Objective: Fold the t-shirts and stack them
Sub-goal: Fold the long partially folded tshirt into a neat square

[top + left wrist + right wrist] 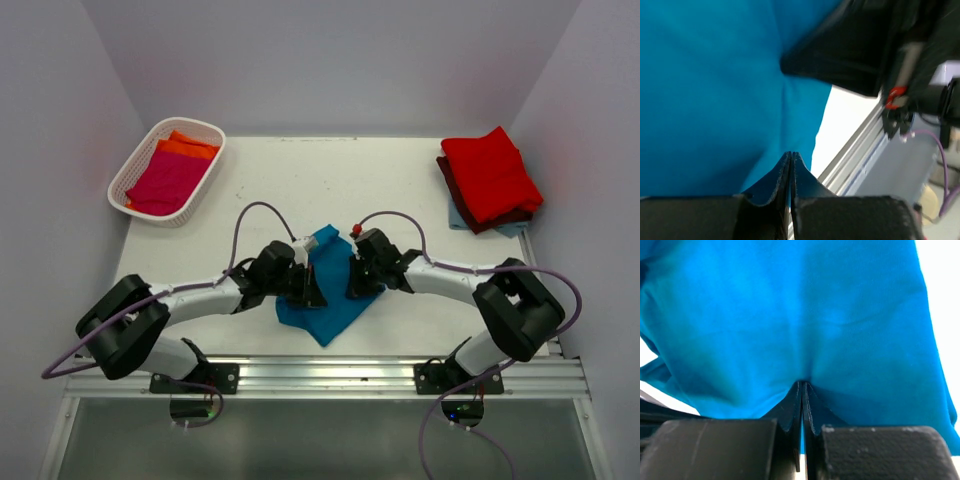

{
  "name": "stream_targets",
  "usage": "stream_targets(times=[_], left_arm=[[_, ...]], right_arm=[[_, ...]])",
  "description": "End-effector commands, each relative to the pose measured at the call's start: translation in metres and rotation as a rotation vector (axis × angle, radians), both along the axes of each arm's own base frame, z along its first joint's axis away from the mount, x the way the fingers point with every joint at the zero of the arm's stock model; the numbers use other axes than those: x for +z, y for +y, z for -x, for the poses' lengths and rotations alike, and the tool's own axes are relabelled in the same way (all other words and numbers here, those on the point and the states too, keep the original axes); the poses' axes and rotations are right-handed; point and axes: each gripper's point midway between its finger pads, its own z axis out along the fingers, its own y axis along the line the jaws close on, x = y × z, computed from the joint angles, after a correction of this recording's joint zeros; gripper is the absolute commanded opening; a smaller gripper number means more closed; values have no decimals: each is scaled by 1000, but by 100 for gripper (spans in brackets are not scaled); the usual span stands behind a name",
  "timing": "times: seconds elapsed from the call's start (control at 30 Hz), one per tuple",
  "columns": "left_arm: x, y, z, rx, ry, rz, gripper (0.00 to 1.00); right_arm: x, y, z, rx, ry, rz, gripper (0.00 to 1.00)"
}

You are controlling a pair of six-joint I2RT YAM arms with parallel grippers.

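The teal t-shirt, judged mid-fold, is clamped by the right gripper alone; folded shirts are stacked beyond the right jaws, and other shirts lie in the basket beyond the left.

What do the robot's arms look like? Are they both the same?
Yes, they match. The left arm and right arm have white tube sections with chunky black joints. Thin purple cables loop off each. The left tool and right tool are black, with two flat dark fingers. The right one has a small red bit on top.
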Motion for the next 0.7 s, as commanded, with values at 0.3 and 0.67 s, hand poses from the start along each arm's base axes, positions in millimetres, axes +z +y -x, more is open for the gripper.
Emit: stream_targets(times=[0.3,0.67], left_arm=[[33,20,-152,256,-295,-138,0],[61,62,-149,387,-295,-212,15]], right_arm=[[63,12,-25,35,-147,-47,0],[110,15,-93,11,-338,-24,55]])
